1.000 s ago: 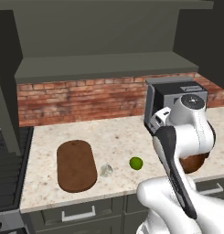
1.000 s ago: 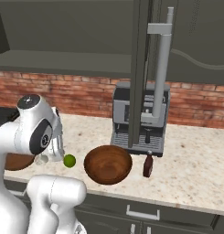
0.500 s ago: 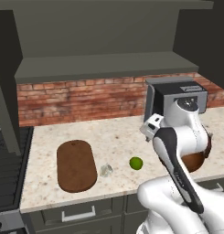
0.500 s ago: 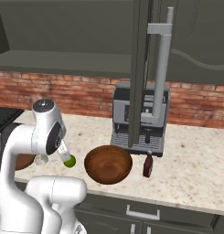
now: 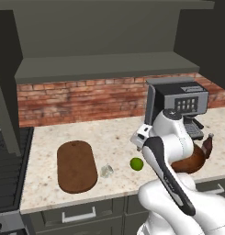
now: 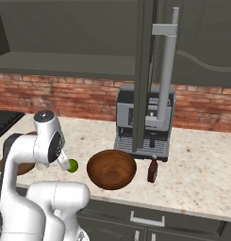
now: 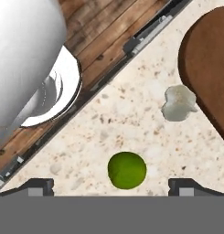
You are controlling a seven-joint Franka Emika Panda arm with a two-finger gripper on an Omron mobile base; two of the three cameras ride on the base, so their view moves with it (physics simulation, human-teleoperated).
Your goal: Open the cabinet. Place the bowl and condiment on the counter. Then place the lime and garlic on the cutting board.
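Lime (image 7: 127, 170) low at centre of the hand view on the speckled counter (image 7: 131, 123), between the gripper's (image 7: 111, 185) two dark tips, spread wide apart and gripping nothing. Garlic (image 7: 178, 103) right of centre, just beside the cutting board (image 7: 209, 64) filling the upper right corner, lime well apart from both. In the right base view, bowl (image 6: 111, 169) at lower centre with the condiment (image 6: 153, 171) just right of it, before the coffee machine (image 6: 145, 120), below the open cabinet (image 6: 150, 61).

Both base views look down from behind at the surface (image 5: 118, 133); the hand view looks down close above the lime (image 7: 126, 170).
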